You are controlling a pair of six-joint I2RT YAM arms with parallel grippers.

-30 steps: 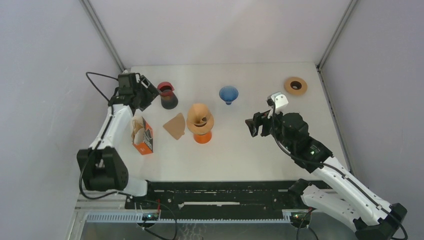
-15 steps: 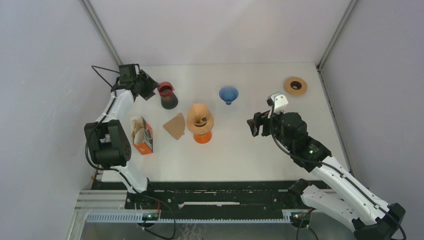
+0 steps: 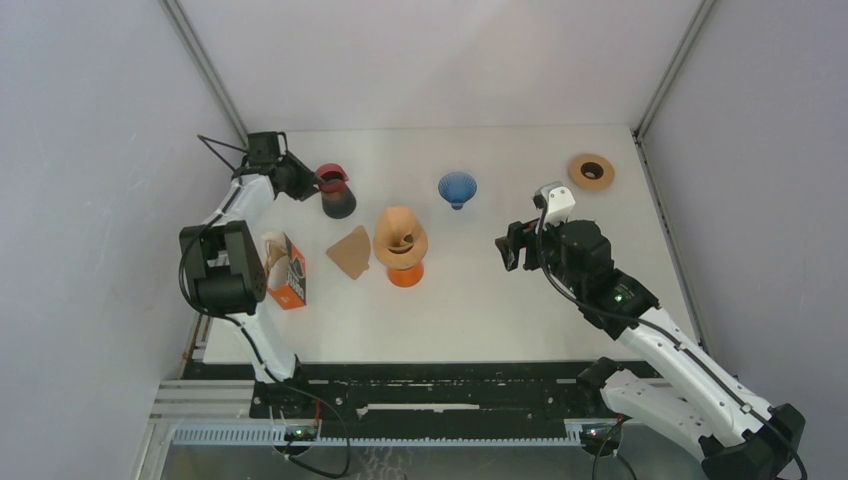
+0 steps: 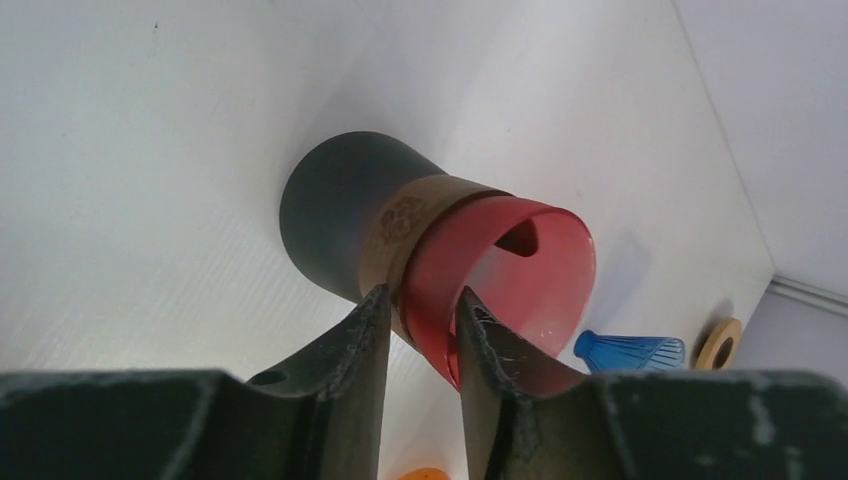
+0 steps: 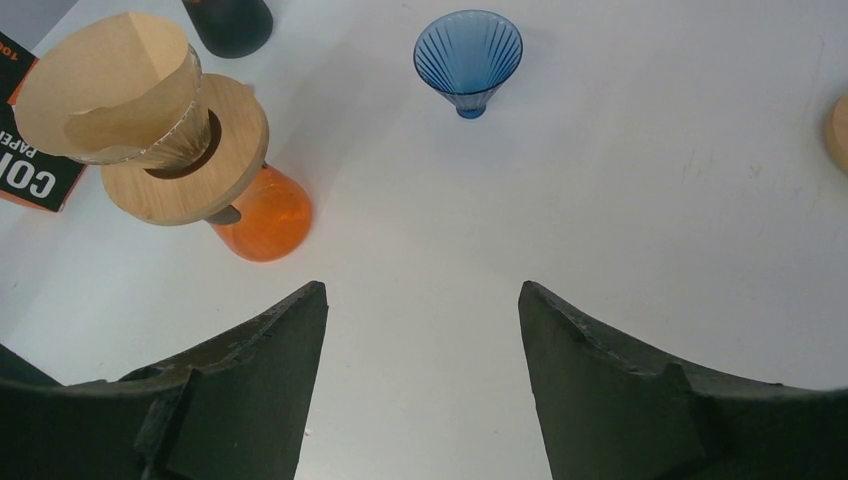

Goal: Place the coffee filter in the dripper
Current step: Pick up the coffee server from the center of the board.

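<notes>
Grey walls (image 3: 420,60) close round a white table (image 3: 480,290), and I work from its near edge.

My left claw (image 4: 423,300) is out at the far left of the table, at the red dripper (image 4: 520,270) that sits on a dark carafe (image 4: 325,225). The two fingers are drawn in on either side of the dripper's rim, one outside the wall and one inside, and both seem to press on it: I read that as a pinch on the rim. Beyond the fingers, the red cone looks bare, with no paper in it.

My right claw (image 5: 420,290) hangs spread wide, with nothing between its fingers. Ahead of it and to its left stands a glass dripper (image 5: 150,130) on an orange carafe (image 5: 265,215), with a seated filter (image 5: 105,85) already in it. Farther ahead lies a blue dripper (image 5: 468,55), empty.

The loose coffee filter (image 3: 352,252) lies flat on the table, behind my left claw and to its right, just beside the orange carafe. A filter box (image 3: 290,275) stands behind that claw too.

So one cone is already dressed. If the red one is meant, I judge the job barely begun: that cone is only being gripped, and the flat filter has yet to be picked up, opened and seated.
</notes>
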